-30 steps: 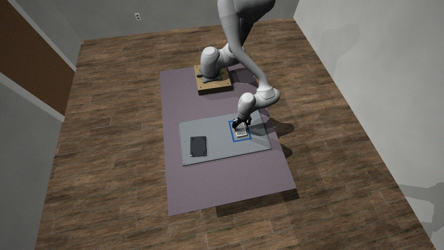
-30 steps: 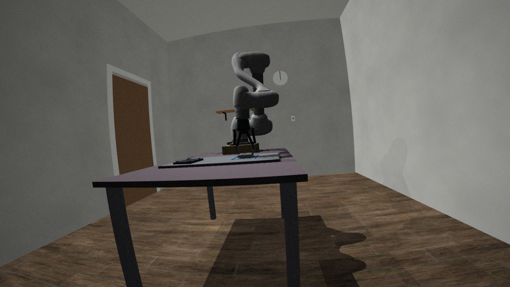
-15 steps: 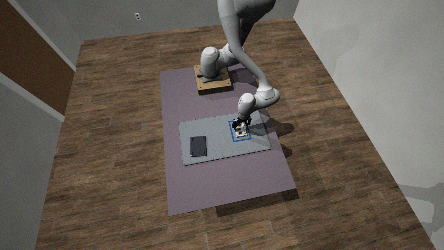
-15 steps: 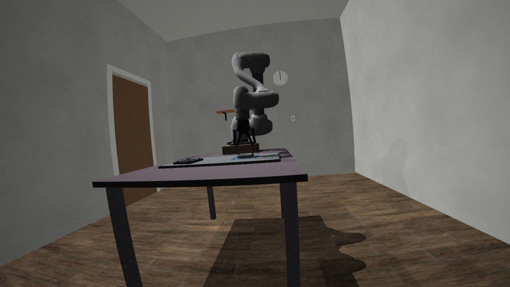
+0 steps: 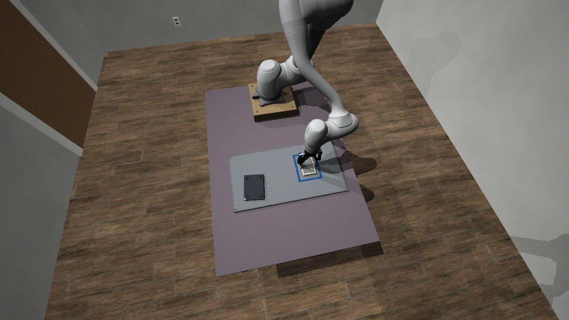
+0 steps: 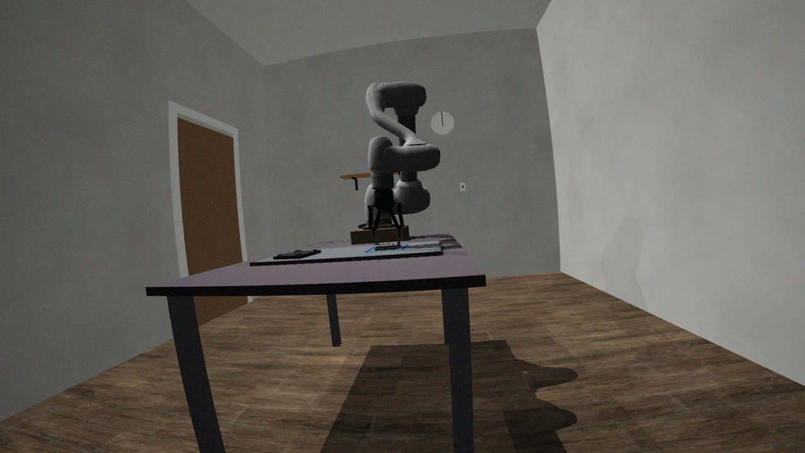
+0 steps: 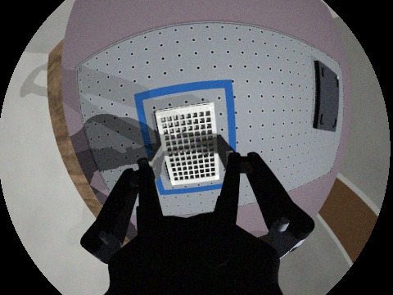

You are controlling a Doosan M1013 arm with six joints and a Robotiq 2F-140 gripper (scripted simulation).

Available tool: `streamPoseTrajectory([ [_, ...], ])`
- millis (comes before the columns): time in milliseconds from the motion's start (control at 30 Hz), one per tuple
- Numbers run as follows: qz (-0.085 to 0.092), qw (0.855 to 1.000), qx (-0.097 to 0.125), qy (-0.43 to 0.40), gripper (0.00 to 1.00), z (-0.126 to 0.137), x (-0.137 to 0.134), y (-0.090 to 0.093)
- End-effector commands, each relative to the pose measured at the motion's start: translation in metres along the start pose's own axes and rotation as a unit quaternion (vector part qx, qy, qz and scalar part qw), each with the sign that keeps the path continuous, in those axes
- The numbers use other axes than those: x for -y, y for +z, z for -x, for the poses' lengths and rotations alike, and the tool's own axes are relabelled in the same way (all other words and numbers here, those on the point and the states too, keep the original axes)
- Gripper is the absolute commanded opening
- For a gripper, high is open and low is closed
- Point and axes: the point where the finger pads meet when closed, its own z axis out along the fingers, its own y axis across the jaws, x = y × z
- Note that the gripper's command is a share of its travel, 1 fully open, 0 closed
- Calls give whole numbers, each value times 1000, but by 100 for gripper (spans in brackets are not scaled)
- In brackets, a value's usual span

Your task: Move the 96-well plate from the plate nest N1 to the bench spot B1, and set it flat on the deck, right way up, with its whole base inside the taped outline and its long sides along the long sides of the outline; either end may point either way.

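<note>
96-well plate [image 5: 309, 166]: white, rectangular, grid of wells facing up, right way up, level. Sits within blue taped outline B1 [image 5: 296, 168] on grey perforated deck, toward counter's right edge, long sides along outline's long sides. Gripper [image 7: 188, 161] clamps it across long sides at about their middle. Plate nest N1 [image 5: 254, 187]: dark flat rectangle, vacant, on deck toward counter's left edge, well apart from plate.

The gripper [image 7: 189, 165] is clamped on the white 96-well plate [image 7: 189, 137], its black fingers on the plate's long sides. The plate lies inside the blue taped outline [image 7: 185, 85] on the dotted grey surface [image 7: 262, 77]. A dark plate nest [image 7: 326, 95] sits at two o'clock.
</note>
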Motion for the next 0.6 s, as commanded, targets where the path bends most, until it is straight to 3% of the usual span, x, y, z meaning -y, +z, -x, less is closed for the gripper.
streamPoseTrajectory([
  [0,-1,1000,2,3,0,2,1,4],
  [567,-1,1000,2,3,0,2,1,6],
])
